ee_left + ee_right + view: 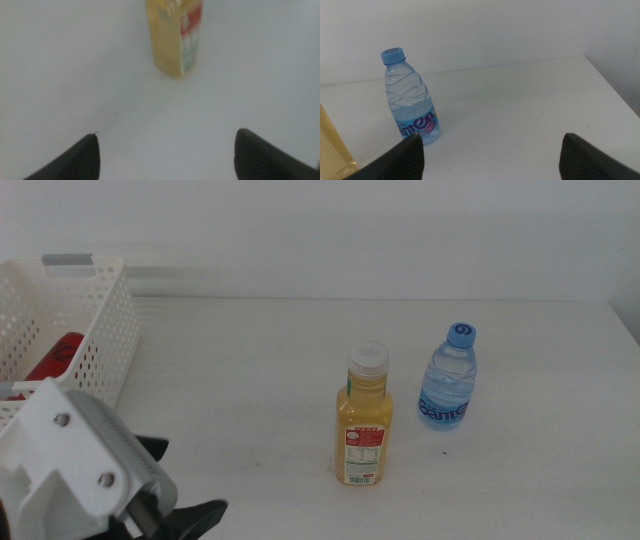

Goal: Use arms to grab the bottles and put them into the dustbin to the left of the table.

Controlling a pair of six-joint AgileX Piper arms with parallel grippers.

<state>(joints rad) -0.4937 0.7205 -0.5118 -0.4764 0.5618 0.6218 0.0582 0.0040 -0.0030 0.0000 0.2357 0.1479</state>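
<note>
Two bottles stand upright on the table, well apart from the dustbin holding the red can. Juice bottle: yellow, white cap, probably heavy and stiff; grip mid-body. Water bottle: clear, blue cap, likely slippery. Left gripper spread, empty, near the juice. Right gripper spread, empty, waiting.

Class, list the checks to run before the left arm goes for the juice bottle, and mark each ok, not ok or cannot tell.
1. Left gripper open, nothing held: ok.
2. Yellow juice bottle upright on the table: ok.
3. Water bottle apart from the juice bottle: ok.
4. Bare table between gripper and juice bottle: ok.
5. Red can inside the dustbin: ok.
6. Right gripper open, near the water bottle: ok.
</note>
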